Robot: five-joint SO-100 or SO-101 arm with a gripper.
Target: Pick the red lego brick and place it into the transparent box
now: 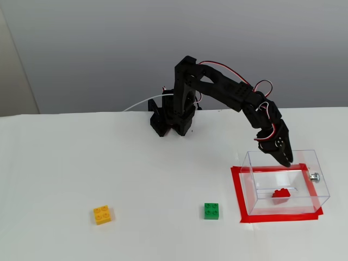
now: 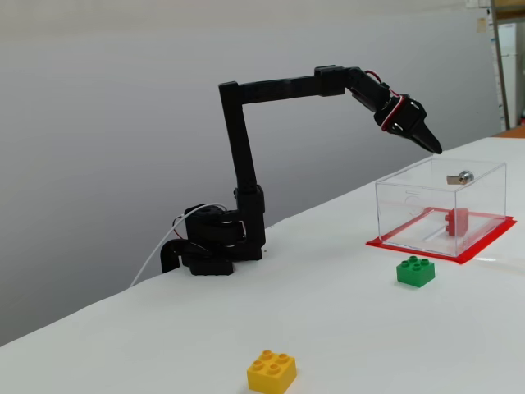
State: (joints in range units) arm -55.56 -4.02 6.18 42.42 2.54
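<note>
The red lego brick (image 1: 281, 193) lies on the floor of the transparent box (image 1: 255, 179), free of the arm; in a fixed view it shows through the clear wall as standing on edge (image 2: 457, 222) toward the right part of the box (image 2: 410, 201). The gripper (image 1: 286, 161) hangs above the box's far rim, empty, its 2 black fingers drawn together to a point (image 2: 432, 148) with nothing between them. A small silver knob (image 1: 314, 176) sits on the box's right wall, and the box stands inside a rectangle of red tape (image 1: 237, 196) stuck to the white table (image 1: 81, 163). The green brick (image 1: 211, 211) rests on the table just left of the tape's near left corner, apart from it. The yellow brick (image 1: 103, 214) lies well to the left of the green one, at about the same nearness. The arm's base (image 1: 171, 117) stands at the far middle of the table.
</note>
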